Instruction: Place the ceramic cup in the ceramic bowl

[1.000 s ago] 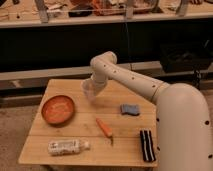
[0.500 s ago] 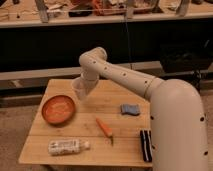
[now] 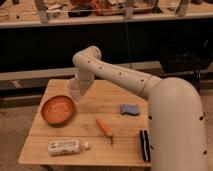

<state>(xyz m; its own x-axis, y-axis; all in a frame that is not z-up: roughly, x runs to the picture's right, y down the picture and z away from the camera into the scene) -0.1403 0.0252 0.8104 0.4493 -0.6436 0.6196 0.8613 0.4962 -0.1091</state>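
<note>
On the left of the wooden table (image 3: 107,102) sits the ceramic bowl (image 3: 57,110) — orange inside, with nothing in it. Just above its far right rim hangs the ceramic cup (image 3: 74,90), off the tabletop and clamped in the closed gripper (image 3: 78,86) at the end of the white arm (image 3: 120,75). Near the front left edge a white bottle (image 3: 67,146) lies on its side. Rightward lie an orange carrot (image 3: 104,127), a blue sponge (image 3: 130,109) and — at the near right — a dark striped object (image 3: 144,145).
</note>
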